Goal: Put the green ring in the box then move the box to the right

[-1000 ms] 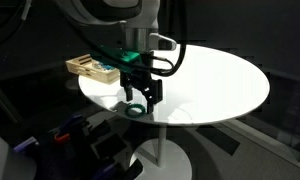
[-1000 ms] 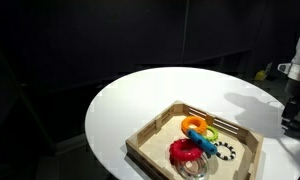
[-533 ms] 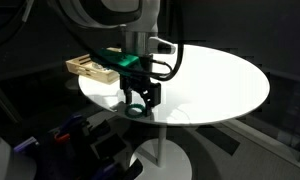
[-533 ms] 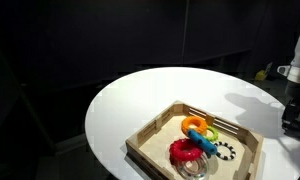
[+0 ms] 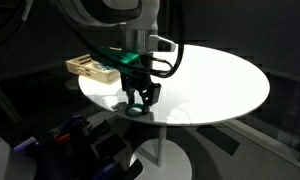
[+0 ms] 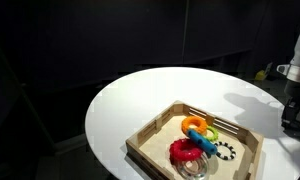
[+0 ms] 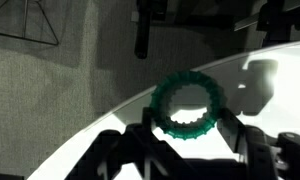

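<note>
Small dark green torus-shaped ring (image 7: 188,108), where does it lie?
Flat on the round white worktop (image 5: 222,82), close to its near edge, just below the middle of an exterior view (image 5: 136,111). In the wrist view it fills the centre of the frame.

And the tool?
One black tool (image 5: 140,104) stands over the ring, its two fingers apart, one on each side of it. Whether the pads touch the ring I cannot tell.

What about the box?
One shallow rectangular light wooden box (image 6: 150,141) with low slatted sides sits at the lower middle of an exterior view, and at the upper left (image 5: 86,68) where the tool is seen. It is well apart from the ring.

Anything in it?
Several toys: an orange piece (image 6: 195,125), a red round one (image 6: 183,151) and a black-and-white striped ring (image 6: 226,151). A clear count beyond those three is hard.

And the room?
Dark all round. The worktop is the one bright surface, with the arm's shadow across it.
</note>
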